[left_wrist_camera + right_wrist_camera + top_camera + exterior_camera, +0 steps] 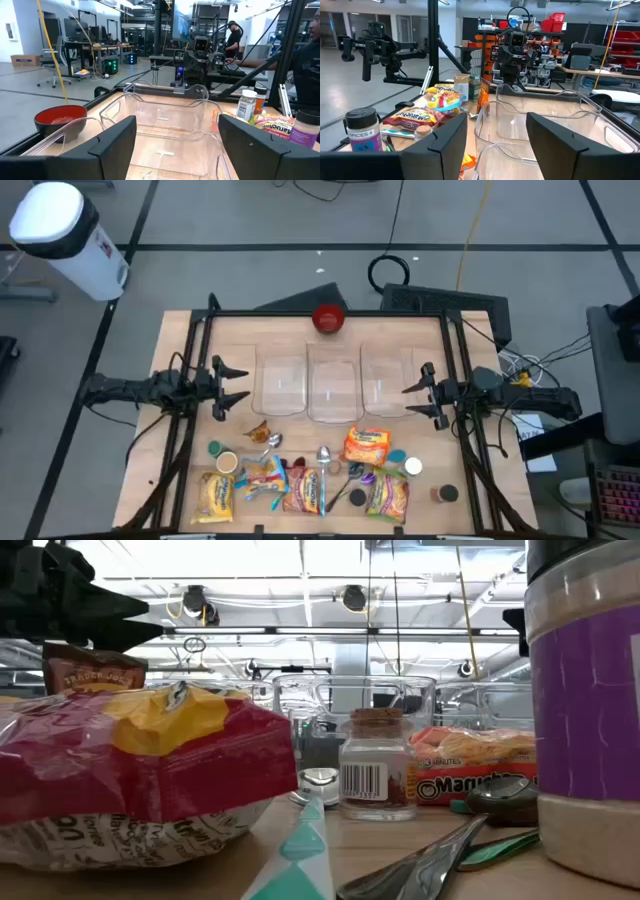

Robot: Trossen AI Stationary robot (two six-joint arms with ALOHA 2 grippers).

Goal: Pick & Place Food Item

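Note:
Several food items lie along the table's near edge: an orange ramen packet [366,445] [470,775], a yellow packet [213,496], a red and yellow packet [305,492] [140,770] and a green and purple packet [388,495]. Three clear plastic containers [333,388] stand side by side in the middle. My left gripper [232,385] [177,135] hovers open at the left of the containers, pointing at them. My right gripper [418,395] [497,130] hovers open at their right, facing the left one. Neither has anything between its fingers.
A red bowl [329,319] [61,120] sits at the table's far edge. Spoons [324,465], small spice jars [412,467] [377,765] and a purple-labelled jar [585,710] lie among the packets. A dark frame [330,313] borders the table. A person stands in the room beyond.

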